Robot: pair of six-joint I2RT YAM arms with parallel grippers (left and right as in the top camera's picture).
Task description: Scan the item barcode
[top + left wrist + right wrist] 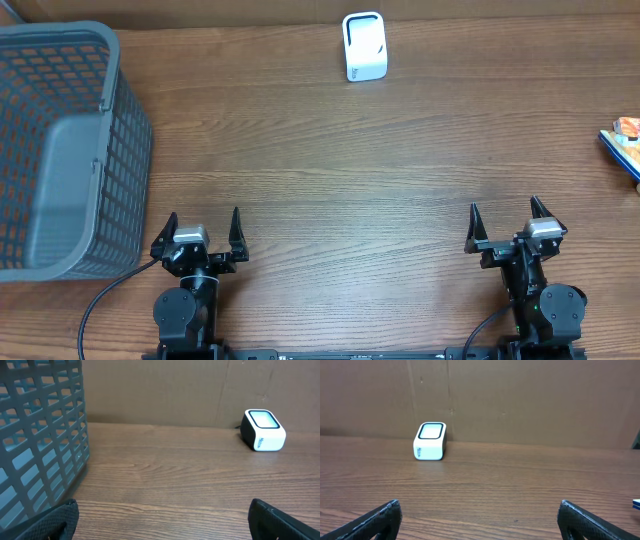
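The item [624, 142], a blue and orange packet, lies at the table's far right edge, half cut off by the overhead view; a blue sliver of it [636, 504] shows in the right wrist view. The white barcode scanner [364, 46] stands at the back centre, also seen as the scanner [262, 430] and the scanner [430, 441]. My left gripper [204, 215] rests near the front left, open and empty, as the left gripper [162, 507] shows. My right gripper [505, 206] sits front right, open and empty, as the right gripper [479, 506] confirms. It is well short of the item.
A tall grey mesh basket [130, 130] fills the left end of the table, close beside my left gripper; its wall [45, 435] rises at the left of that wrist view. A brown cardboard wall [520, 395] runs behind the scanner.
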